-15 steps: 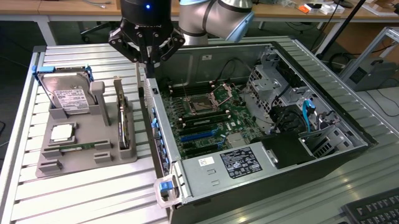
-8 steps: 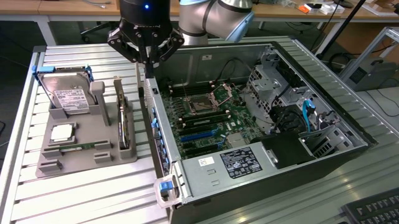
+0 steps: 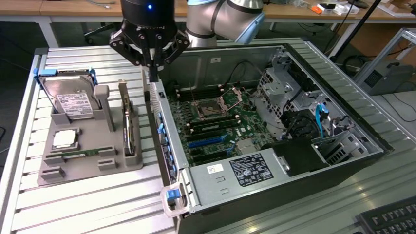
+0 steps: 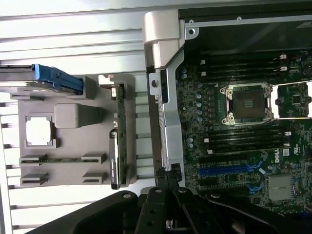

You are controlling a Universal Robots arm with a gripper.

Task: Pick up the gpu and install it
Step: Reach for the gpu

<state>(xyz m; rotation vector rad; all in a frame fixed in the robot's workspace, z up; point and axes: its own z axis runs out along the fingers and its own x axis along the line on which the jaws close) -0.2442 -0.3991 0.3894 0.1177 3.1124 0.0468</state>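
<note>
The gpu [image 3: 127, 124] is found unpicked in its gray holder [image 3: 91, 168], at seven o'clock from the clenched, empty claw [image 3: 154, 77].

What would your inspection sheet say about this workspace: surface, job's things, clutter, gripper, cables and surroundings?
Surface: silver slatted metal table, bearing a grey plastic parts holder and an open black computer case.
Job's things: green flat card with black cooler, the gpu, stands on edge in the holder, untouched.
Clutter: silver hard drive with white label, square silver processor, narrow green memory stick, all in the holder.
Gripper: black gripper shut, empty, above the case's rim.
Cables: blue cable inside the case.
Surroundings: wooden desks, black keyboard.
</note>
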